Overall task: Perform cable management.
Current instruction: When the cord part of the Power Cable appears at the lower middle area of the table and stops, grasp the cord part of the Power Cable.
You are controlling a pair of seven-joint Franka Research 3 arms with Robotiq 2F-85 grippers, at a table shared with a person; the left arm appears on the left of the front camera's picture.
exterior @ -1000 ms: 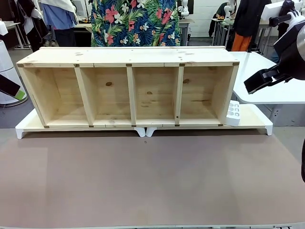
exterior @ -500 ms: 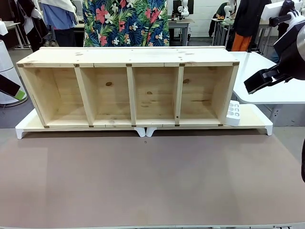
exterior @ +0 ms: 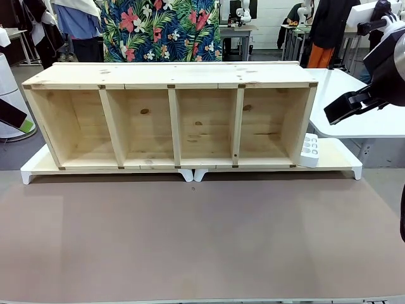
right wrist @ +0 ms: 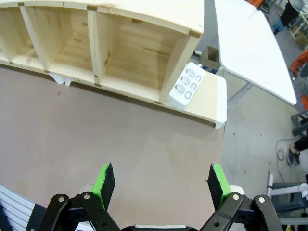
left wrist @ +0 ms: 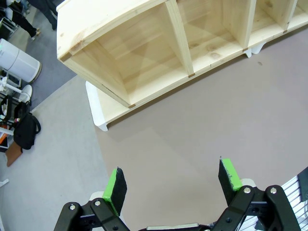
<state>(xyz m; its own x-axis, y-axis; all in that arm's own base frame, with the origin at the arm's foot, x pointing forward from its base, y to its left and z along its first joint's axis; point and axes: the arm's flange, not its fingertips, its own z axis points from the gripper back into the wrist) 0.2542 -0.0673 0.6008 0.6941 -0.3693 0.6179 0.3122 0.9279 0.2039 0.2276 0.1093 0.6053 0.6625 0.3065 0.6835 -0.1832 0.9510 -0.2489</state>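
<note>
Nearest the cameras, black left fingers with green pads (left wrist: 114, 188), spread wide and empty, poised high over the left end of the flat grey-brown bench (left wrist: 192, 130). Likewise right fingers (right wrist: 105, 179), wide apart with nothing between them, held above the right end. Probably kept high and open to leave the working surface free and ready for a first grasp. Farther on, long pale pine shelf unit of four open compartments (exterior: 171, 82), laid with openings toward the robot and raised on low white risers (exterior: 338, 158), seemingly to leave a channel beneath or behind for routing. Just beside the shelf's right wall, propped against it on the riser's free end, small white multi-socket power strip (exterior: 309, 151), sockets facing outward and so easy to reach. Attached black cord hidden from these angles, judged to trail down behind the shelf. Task therefore judged barely begun. Beyond the far edge, standing person in a bright floral shirt (exterior: 161, 28), well apart from strip and fingers.
</note>
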